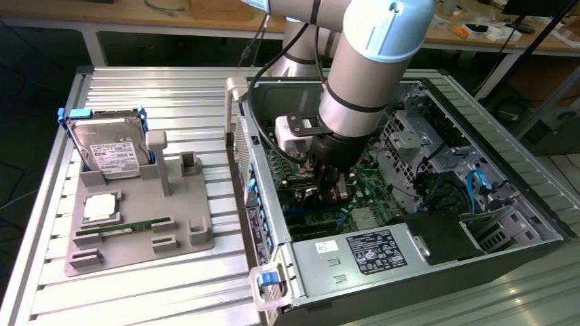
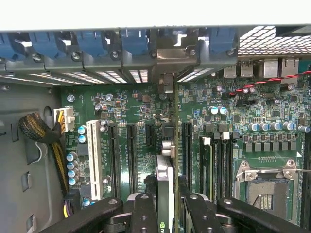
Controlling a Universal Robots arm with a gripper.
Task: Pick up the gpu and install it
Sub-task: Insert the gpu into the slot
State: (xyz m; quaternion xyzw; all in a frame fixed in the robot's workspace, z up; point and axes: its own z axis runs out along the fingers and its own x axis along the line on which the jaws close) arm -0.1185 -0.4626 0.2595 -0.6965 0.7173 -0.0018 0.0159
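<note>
We see a ribbed aluminium worktop (image 1: 136,292) spreading beneath the jaws and out to either side of them, its slats catching a bright, even light. Well behind the jaws runs a long wooden bench (image 1: 136,15) on pale legs (image 1: 92,46), cluttered on top. Beneath that bench and beyond the worktop's edge, the floor (image 1: 27,102) lies dark.

gpu (image 2: 165,182) in tool (image 2: 170,206), over motherboard (image 2: 243,111), inside case (image 1: 521,176)
</note>
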